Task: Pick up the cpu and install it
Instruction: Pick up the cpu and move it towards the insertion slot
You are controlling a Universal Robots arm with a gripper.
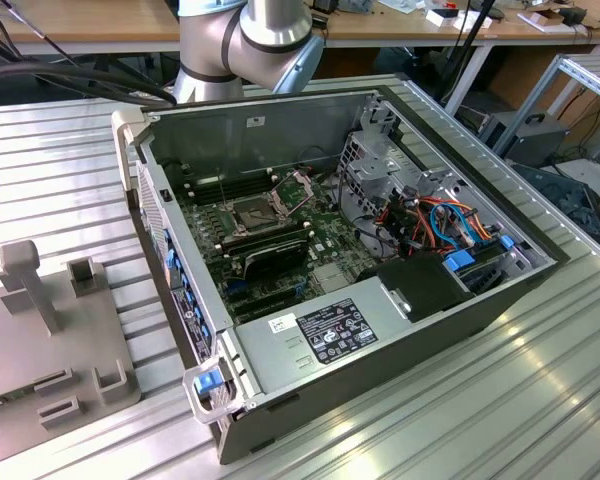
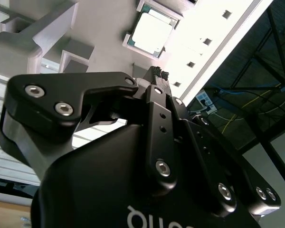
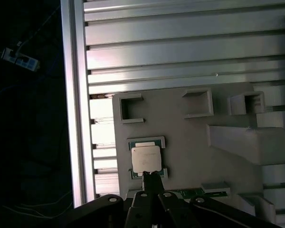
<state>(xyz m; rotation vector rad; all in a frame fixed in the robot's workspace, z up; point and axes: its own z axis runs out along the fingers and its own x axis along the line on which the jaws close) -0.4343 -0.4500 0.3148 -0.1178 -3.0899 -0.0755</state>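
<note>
Pickup approach. The pale grey square cpu [image 3: 146, 159] lies in a grey moulded holder [image 3: 194, 147] on the ribbed aluminium table [image 3: 180, 47]. The black gripper [image 3: 152, 176] hovers near it, fingers together, empty; grasping requires spreading them.

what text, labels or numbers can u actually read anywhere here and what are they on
Nothing reads clearly enough to quote.
Exterior view, large white label on the power supply: print too small to read.
Exterior view, small white sticker beside it: too small to read.
Second wrist view, white lettering on the gripper housing: cut off at the picture's edge.
First wrist view, cpu face: no print can be made out.
</note>
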